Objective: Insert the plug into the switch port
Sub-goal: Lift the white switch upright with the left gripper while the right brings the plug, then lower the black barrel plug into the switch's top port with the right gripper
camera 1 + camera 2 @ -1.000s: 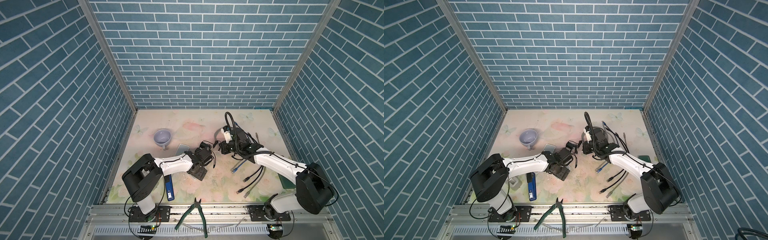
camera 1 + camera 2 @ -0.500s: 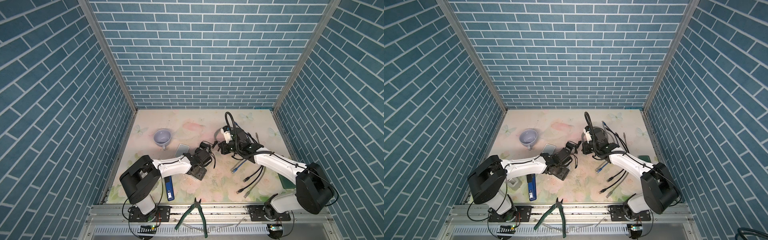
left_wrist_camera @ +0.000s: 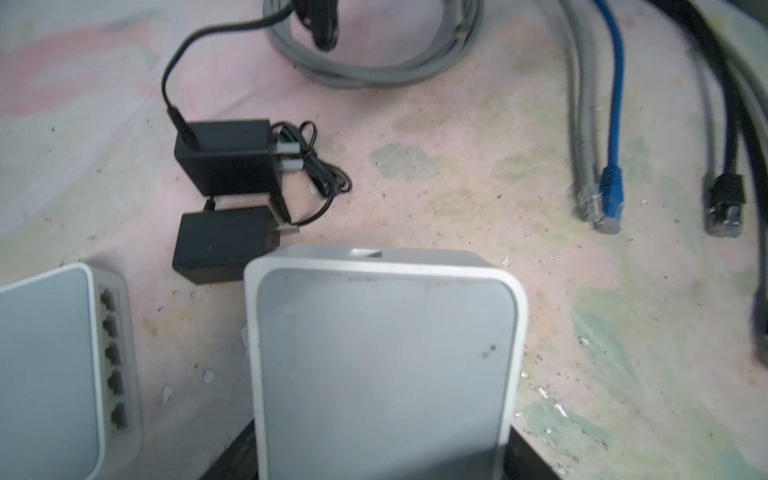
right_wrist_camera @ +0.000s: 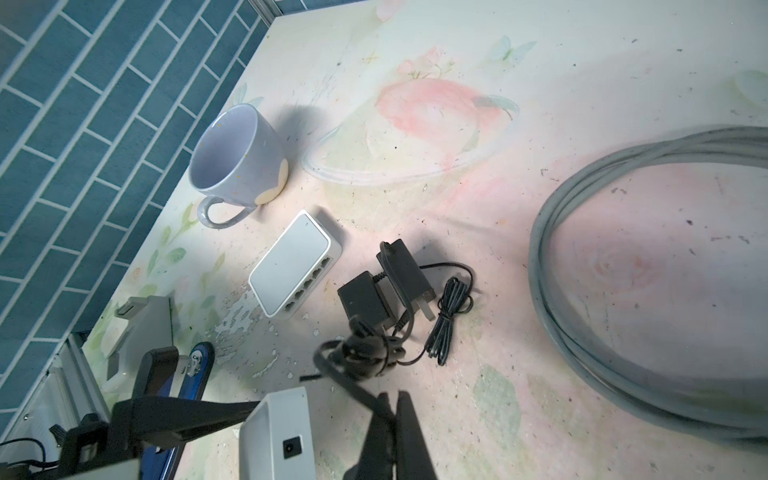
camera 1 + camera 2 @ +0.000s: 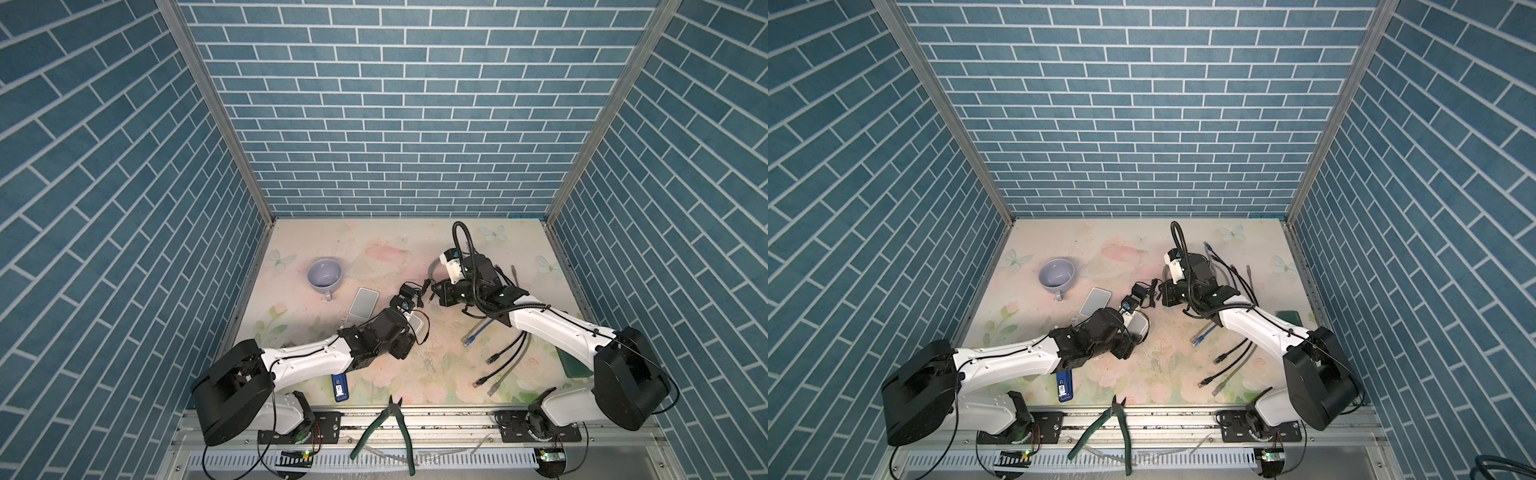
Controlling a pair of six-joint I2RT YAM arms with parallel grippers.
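Two white network switches are in view. The loose switch [image 4: 295,264] lies flat on the tabletop [image 4: 540,104] beside the one mug [image 4: 237,153], with five ports showing. The held switch [image 3: 386,357] is gripped by its sides in the left tool [image 5: 415,326], whose jaws stand wide. Its single power socket [image 4: 286,446] sits just beside the right tool [image 4: 390,415], which is pinched fully closed on the barrel-plug lead [image 4: 353,384]. Two black power adapters [image 3: 226,156] [image 3: 222,243] lie side by side. One pair of pliers [image 5: 388,424] lies on the front rail.

On a floral table [image 5: 374,245], left arm [image 5: 307,363] and right arm [image 5: 552,328] meet near a lilac mug [image 5: 325,272], white switch [image 5: 363,302], black adapters [image 5: 409,290], network cables [image 5: 505,353] and green pliers [image 5: 394,411].
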